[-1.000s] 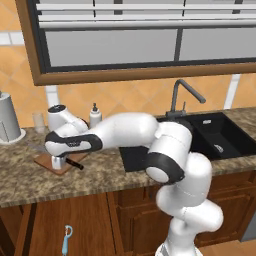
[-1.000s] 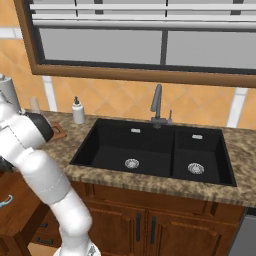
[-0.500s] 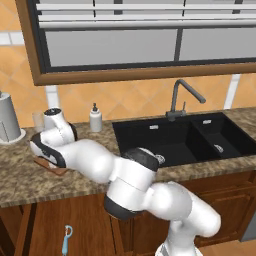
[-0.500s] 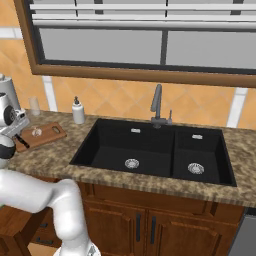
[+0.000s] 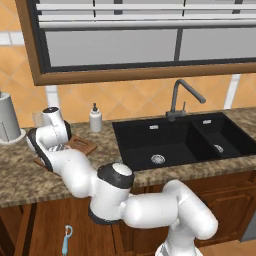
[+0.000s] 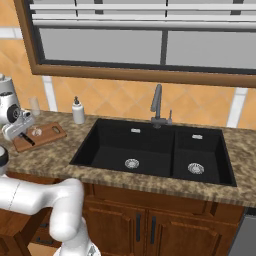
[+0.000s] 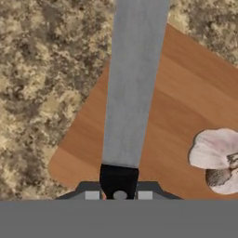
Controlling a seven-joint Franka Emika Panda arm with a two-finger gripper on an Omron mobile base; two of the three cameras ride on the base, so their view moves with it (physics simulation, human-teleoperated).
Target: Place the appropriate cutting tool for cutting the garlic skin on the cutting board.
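Observation:
The knife (image 7: 128,88) runs up the hand view, its silver-grey blade over the brown cutting board (image 7: 186,93) and its tip reaching out past the board's edge over the counter. My gripper (image 7: 119,194) is shut on the knife's black handle (image 7: 119,179). The whitish-pink garlic (image 7: 216,158) lies on the board, to the right of the blade. From the right base view the board (image 6: 50,132) sits at the counter's left end with the garlic (image 6: 36,131) on it, and my hand (image 6: 17,126) hovers over its left part. In the left base view the hand (image 5: 55,131) covers part of the board (image 5: 80,146).
A black double sink (image 6: 150,147) with a faucet (image 6: 157,102) takes the counter's middle and right. A soap bottle (image 6: 78,111) stands by the wall behind the board. A grey canister (image 5: 7,120) stands at the far left. A light-blue peeler (image 5: 66,240) lies low by the cabinets.
The arm's elbow and lower links have swung down in front of the cabinets. The hand has stayed over the board's left end with the knife in it.

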